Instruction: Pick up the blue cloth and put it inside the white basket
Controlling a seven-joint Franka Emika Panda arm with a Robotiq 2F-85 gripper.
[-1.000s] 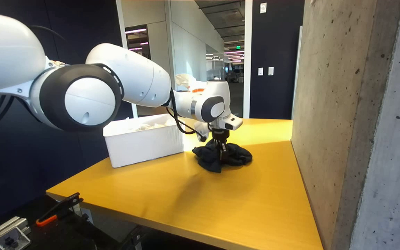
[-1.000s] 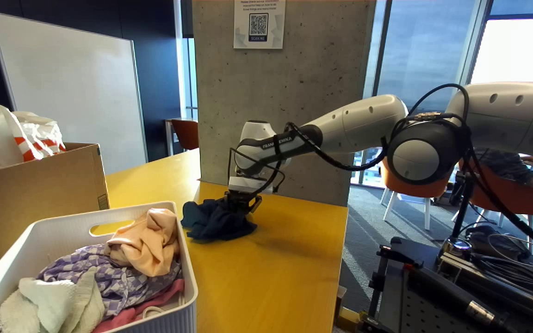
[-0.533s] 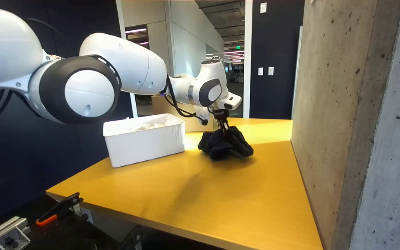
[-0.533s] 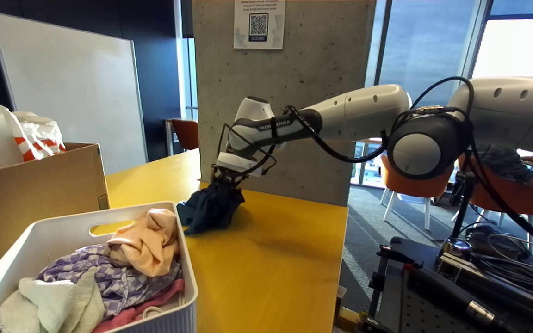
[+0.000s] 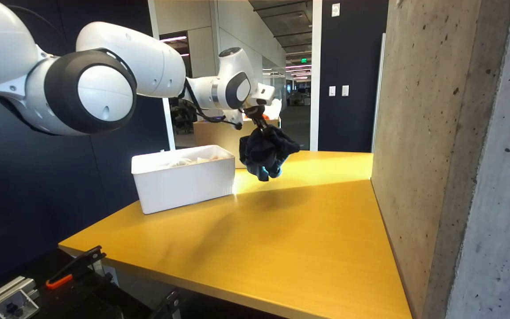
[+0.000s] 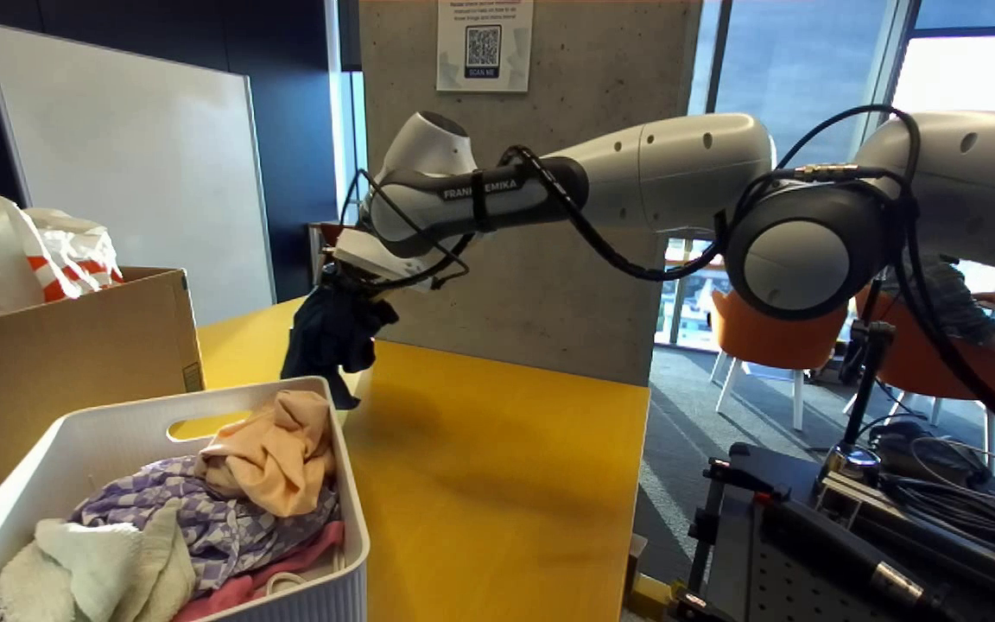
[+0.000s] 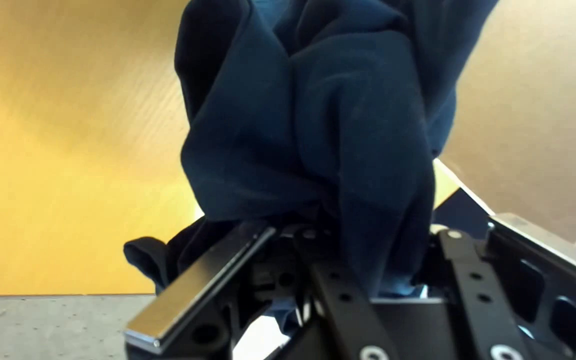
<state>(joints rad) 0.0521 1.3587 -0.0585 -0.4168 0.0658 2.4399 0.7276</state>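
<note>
The hand (image 5: 262,126) is clamped on the blue cloth (image 5: 264,153), hanging in folds above the tabletop (image 5: 290,252); in an exterior view the white basket (image 5: 188,188) stands at eight o'clock from the cloth; a peach cloth (image 6: 280,458) and a checked cloth (image 6: 195,510) lie inside.

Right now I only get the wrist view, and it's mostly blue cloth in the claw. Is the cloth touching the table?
Observer: No. In an exterior view, the blue cloth hangs above the table.
Operator: I can't make out the white basket. Where is it?
Observer: In an exterior view, the white basket stands on the table, left of the cloth in that picture.
Operator: Anything in it already?
Observer: Yes. In an exterior view, a peach cloth lies partly over a purple checkered cloth in there.
</note>
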